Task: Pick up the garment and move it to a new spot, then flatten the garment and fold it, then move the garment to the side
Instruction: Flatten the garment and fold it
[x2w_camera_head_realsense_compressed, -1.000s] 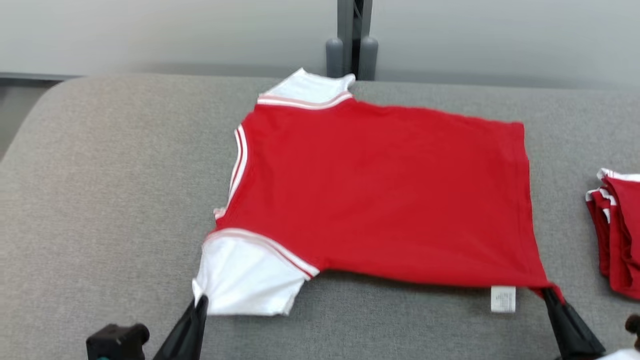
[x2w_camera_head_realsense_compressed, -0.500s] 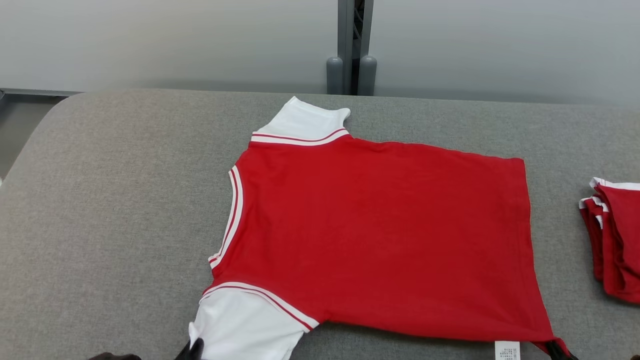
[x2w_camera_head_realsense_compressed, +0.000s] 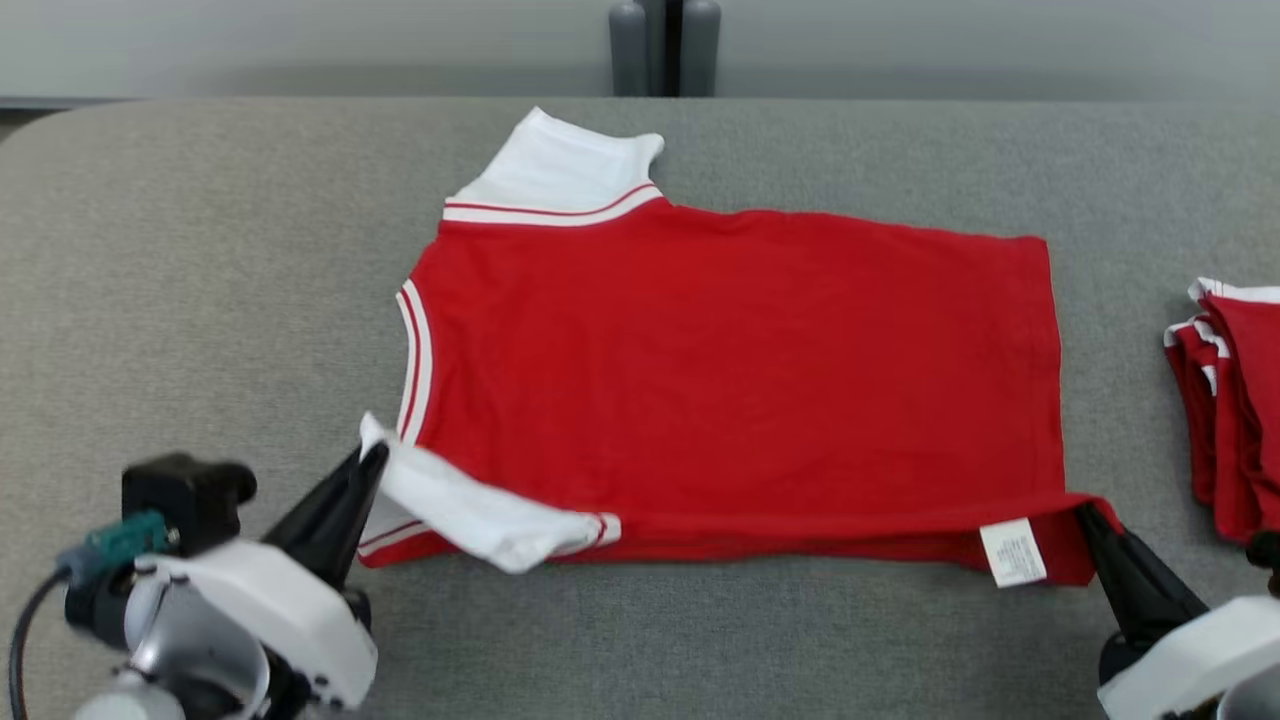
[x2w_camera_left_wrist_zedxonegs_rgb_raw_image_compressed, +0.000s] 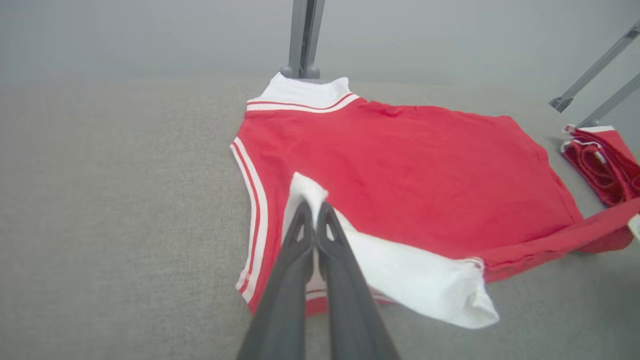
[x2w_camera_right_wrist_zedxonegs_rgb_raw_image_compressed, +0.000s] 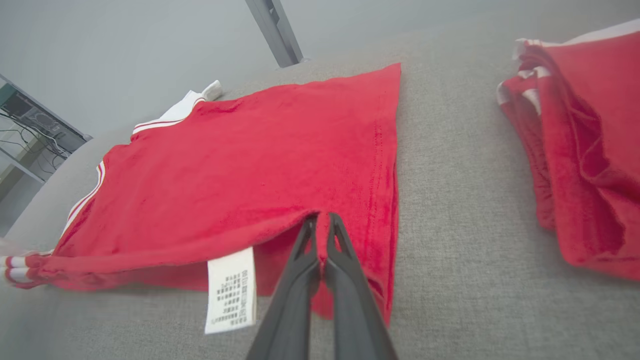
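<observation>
Closest to me, at the near edge of the grey fabric-covered surface (x2w_camera_head_realsense_compressed: 200, 250), I had both arms on the shirt. My left gripper (x2w_camera_head_realsense_compressed: 374, 458) was pinched tight on the cuff of the near white sleeve (x2w_camera_head_realsense_compressed: 470, 505), with the two dark fingers pressed together and white cloth showing above their tips. That sleeve was raised off the surface and turned over toward the shirt's red body, its loose end drooping at the near side. My right gripper (x2w_camera_head_realsense_compressed: 1085, 514) was likewise clamped, on the near hem corner of the red jersey shirt (x2w_camera_head_realsense_compressed: 730, 370), which it held lifted and curled back. The small white label (x2w_camera_head_realsense_compressed: 1013, 552) hung just beside those fingers, on their left.

Beyond the lifted near edge, the shirt lay flat across the middle of the surface, plain red side up, neckline with striped trim toward the left and hem toward the right. Its far white sleeve (x2w_camera_head_realsense_compressed: 555, 165) lay spread out toward the far edge.

At the right edge, well apart from the shirt, sat a pile of similar red garments (x2w_camera_head_realsense_compressed: 1235, 400) with white trim. Past the far edge stood a grey post (x2w_camera_head_realsense_compressed: 665, 45) against a pale wall.
</observation>
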